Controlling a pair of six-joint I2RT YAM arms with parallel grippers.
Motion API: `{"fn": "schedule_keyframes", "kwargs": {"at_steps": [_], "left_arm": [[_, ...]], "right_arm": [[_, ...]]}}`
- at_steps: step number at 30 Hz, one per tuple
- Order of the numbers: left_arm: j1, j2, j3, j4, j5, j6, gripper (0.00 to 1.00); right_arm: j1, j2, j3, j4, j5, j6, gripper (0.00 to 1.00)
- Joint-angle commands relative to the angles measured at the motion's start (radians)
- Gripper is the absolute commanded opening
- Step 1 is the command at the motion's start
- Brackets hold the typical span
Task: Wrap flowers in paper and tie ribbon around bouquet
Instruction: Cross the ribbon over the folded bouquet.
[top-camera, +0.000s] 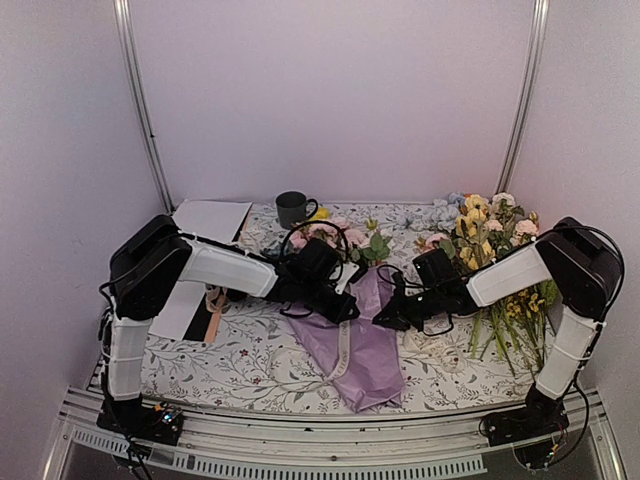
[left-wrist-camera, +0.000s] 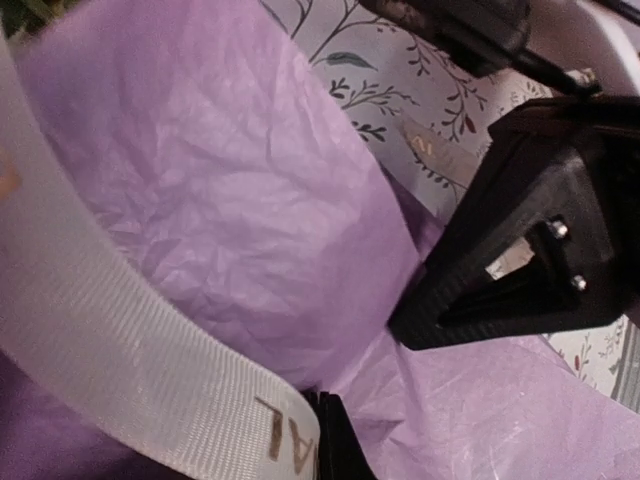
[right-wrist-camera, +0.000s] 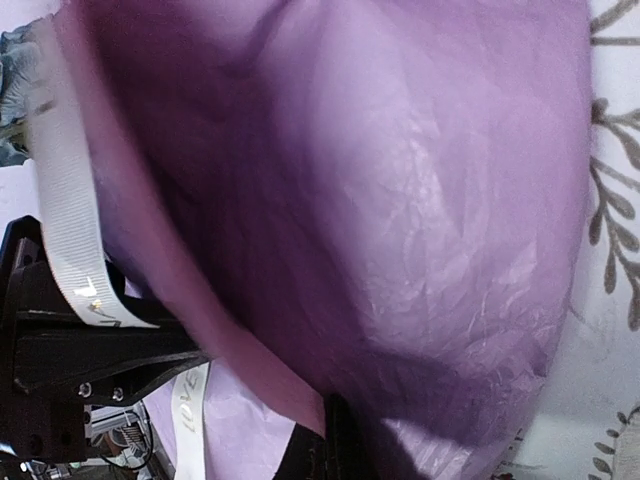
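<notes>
The lilac paper (top-camera: 362, 352) lies as a cone on the patterned cloth, narrow end toward me. The flowers (top-camera: 345, 238), pink with green leaves, show at its wide far end, so together they form the bouquet. A cream ribbon (top-camera: 342, 352) with gold lettering runs down the cone. My left gripper (top-camera: 345, 308) sits at the cone's upper left, shut on the ribbon (left-wrist-camera: 110, 330), which ends at its jaws (left-wrist-camera: 335, 445). My right gripper (top-camera: 386, 320) is at the cone's right edge, shut on a fold of the paper (right-wrist-camera: 400, 230) that runs into its jaws (right-wrist-camera: 335, 440).
A pile of loose yellow and pink long-stemmed flowers (top-camera: 495, 250) lies at the right, under my right arm. A dark mug (top-camera: 292, 208) stands at the back. A white sheet (top-camera: 212, 220) and a tan ribbon bundle (top-camera: 213, 302) lie at the left.
</notes>
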Motion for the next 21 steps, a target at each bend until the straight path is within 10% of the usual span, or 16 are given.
{"fn": "schedule_keyframes", "kwargs": {"at_steps": [1,17,21], "left_arm": [[0.003,0.064,0.073,-0.069,-0.048,0.010,0.00],[0.004,0.114,0.090,-0.124,-0.065,0.070,0.00],[0.004,0.101,0.076,-0.122,-0.059,0.075,0.00]], "right_arm": [[0.014,-0.047,-0.030,-0.058,0.055,0.014,0.00],[-0.048,-0.437,0.120,-0.917,0.326,-0.256,0.43],[-0.053,-0.463,0.121,-1.098,0.398,-0.267,0.67]]}}
